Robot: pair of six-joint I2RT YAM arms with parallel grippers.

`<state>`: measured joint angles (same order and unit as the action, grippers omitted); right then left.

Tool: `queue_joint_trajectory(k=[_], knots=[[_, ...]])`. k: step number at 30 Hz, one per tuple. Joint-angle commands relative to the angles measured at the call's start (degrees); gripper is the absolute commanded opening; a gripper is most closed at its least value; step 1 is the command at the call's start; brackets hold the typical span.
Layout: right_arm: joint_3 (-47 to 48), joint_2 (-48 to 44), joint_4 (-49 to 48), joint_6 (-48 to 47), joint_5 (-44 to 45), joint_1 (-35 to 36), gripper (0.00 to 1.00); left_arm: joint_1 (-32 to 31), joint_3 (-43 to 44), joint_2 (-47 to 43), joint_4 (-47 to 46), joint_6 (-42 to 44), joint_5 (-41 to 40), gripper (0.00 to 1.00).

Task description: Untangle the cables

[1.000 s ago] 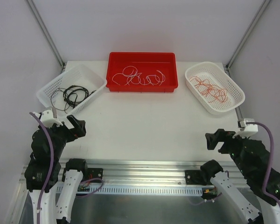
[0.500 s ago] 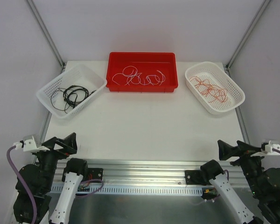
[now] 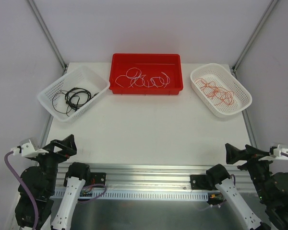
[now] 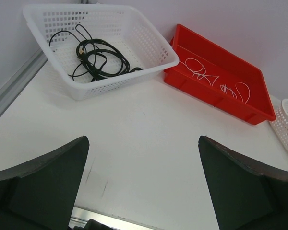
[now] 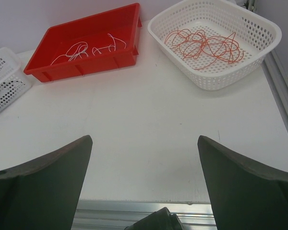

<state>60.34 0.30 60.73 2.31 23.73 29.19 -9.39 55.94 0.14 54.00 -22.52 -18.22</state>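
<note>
Apparently the sorting is as good as finished. No cable lies on the open tabletop [image 3: 149,124] between the two tools; each colour sits in its own container at the far side.

The black cables [image 3: 74,98] lie in a white basket [image 3: 94,76] well ahead of the left tool [image 3: 62,145]. The white cables [image 3: 144,79] lie in the red tray [image 3: 146,56], far ahead of both tools and roughly midway between them. The red-orange cables [image 3: 215,91] fill another white basket [image 5: 221,81] well ahead of the right tool [image 3: 240,152].

Both tools are released, jaws spread wide and grasping nothing. Each hangs high at the near edge of the tabletop, well apart from every container, which reads as a parked pose, not a reach.

What may be left is within the piles. The red-orange wires cross over one another in a loose heap, and the black ones coil together. The white ones form overlapping loops. Whether any are knotted, or merely resting on each other, is too fine to tell. If separation by colour was the goal, I would judge nothing remains.
</note>
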Motion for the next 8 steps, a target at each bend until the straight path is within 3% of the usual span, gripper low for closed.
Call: queue_joint_trajectory(k=[1, 8], knots=[[0.84, -3.55, -0.35, -0.11, 1.32, 0.25, 0.97, -0.1, -1.18, -9.55, -1.0, -2.35, -2.79, 0.99], [0.75, -3.72, -0.7, -0.46, 1.32, 0.17, 0.97, -0.1, -2.68, -9.55, -2.05, -3.58, -3.14, 0.99]])
